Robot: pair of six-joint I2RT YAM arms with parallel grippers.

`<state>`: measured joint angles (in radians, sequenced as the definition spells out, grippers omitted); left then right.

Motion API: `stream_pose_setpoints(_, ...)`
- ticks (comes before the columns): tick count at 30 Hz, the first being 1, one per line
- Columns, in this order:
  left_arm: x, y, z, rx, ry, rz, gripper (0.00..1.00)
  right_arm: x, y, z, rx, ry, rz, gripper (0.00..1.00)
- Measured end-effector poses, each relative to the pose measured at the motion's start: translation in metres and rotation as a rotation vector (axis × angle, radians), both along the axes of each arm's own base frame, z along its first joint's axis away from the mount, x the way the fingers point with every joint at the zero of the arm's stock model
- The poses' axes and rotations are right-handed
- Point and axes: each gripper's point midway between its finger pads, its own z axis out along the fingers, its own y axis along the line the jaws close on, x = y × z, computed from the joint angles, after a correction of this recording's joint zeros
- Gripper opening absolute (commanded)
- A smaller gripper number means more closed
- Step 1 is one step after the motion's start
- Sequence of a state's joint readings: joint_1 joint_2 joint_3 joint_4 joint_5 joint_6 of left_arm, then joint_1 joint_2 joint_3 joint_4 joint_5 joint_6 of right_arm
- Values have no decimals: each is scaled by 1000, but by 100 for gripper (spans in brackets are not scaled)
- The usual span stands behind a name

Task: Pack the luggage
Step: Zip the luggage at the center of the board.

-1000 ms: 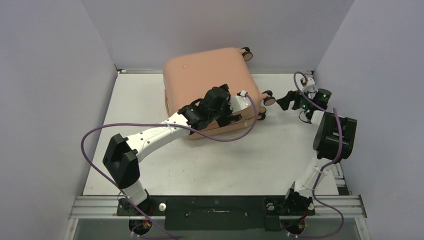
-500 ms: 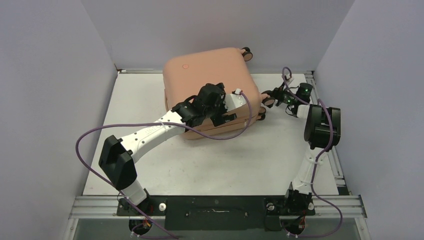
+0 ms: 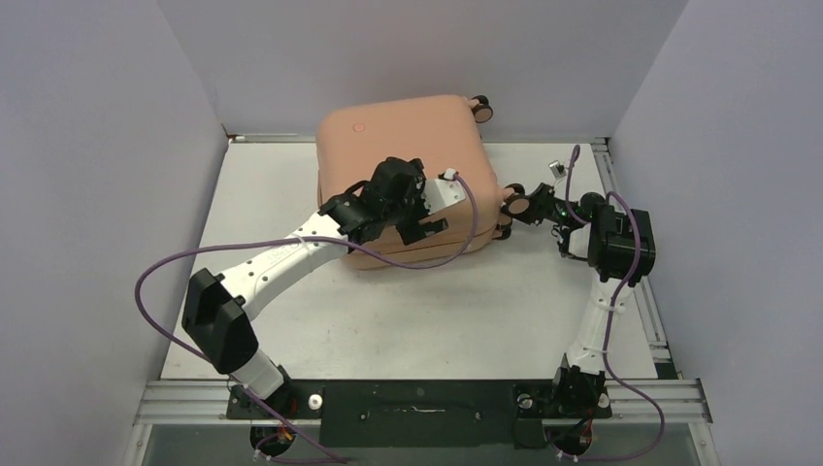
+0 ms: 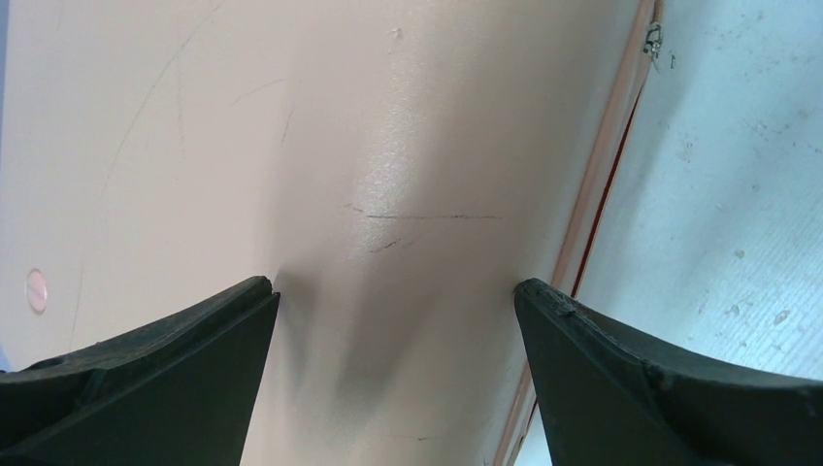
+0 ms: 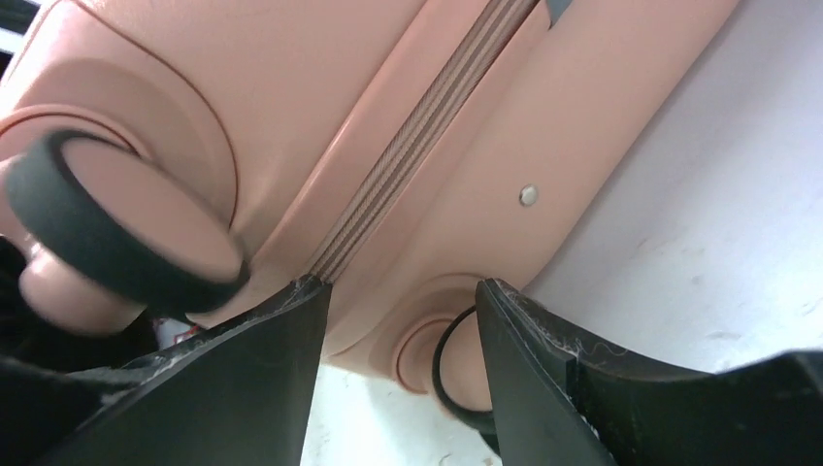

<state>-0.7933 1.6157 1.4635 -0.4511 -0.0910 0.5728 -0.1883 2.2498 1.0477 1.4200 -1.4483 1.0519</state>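
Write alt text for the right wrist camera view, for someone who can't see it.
A peach-pink suitcase fills most of the frame at close range, its ribbed zip seam running diagonally and a black-tyred wheel at left. Two dark fingers stand apart in the foreground, their tips close to the seam and lower shell; white table shows at right.

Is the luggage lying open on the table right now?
No, the luggage lies shut, both peach shells meeting along the zip seam.
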Motion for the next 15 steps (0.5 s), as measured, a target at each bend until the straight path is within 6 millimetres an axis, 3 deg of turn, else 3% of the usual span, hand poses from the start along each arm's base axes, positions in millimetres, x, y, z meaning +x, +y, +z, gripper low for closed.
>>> stream_pose_setpoints(10, -3, 37, 17, -22, 0, 42, 96, -68, 34, 17, -19, -13, 134, 56)
stream_pose_setpoints(15, -6, 43, 15, -20, 3, 46, 96, -83, 43, 14, -25, -20, 151, 52)
